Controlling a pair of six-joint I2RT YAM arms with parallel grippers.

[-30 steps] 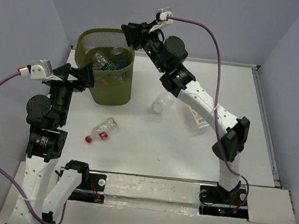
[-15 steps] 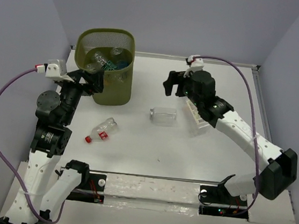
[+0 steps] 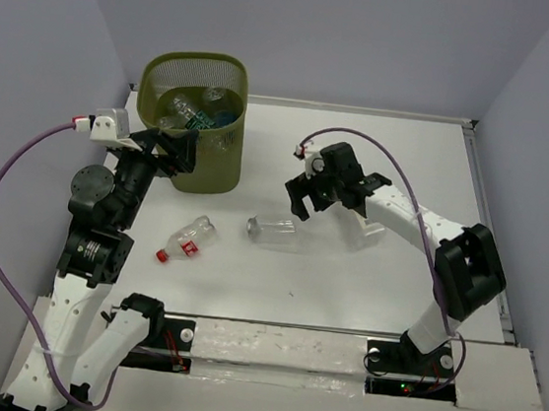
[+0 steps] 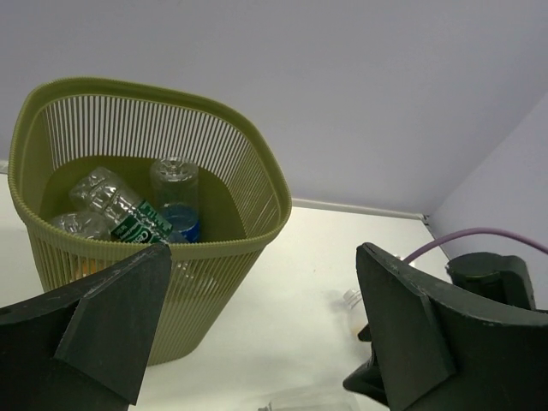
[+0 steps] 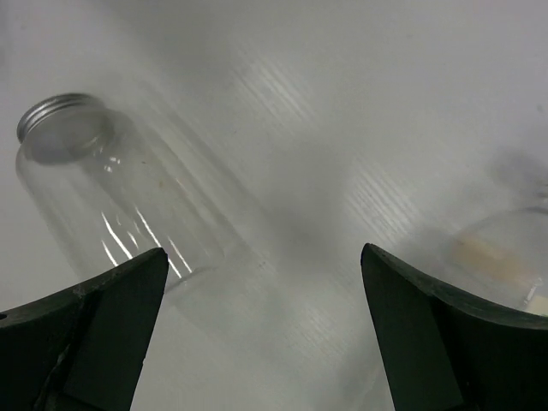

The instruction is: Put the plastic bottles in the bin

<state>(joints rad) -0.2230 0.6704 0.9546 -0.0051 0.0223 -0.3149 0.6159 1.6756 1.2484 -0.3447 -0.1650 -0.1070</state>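
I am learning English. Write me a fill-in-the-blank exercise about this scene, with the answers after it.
1. The bin holds several ___.
2. The labelled bottle lying in front of the bin has a ___ cap.
3. The right gripper has its jaws ___ near a clear bottle.
4. The left gripper holds ___.

Missing words: bottles; red; open; nothing.

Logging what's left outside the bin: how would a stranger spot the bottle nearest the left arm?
Find the olive-green bin at the far left of the table. In front of it, toward the near edge, a clear bottle lies on its side. Unlike the plain bottle to its right, it has a red cap and a red-and-white label.
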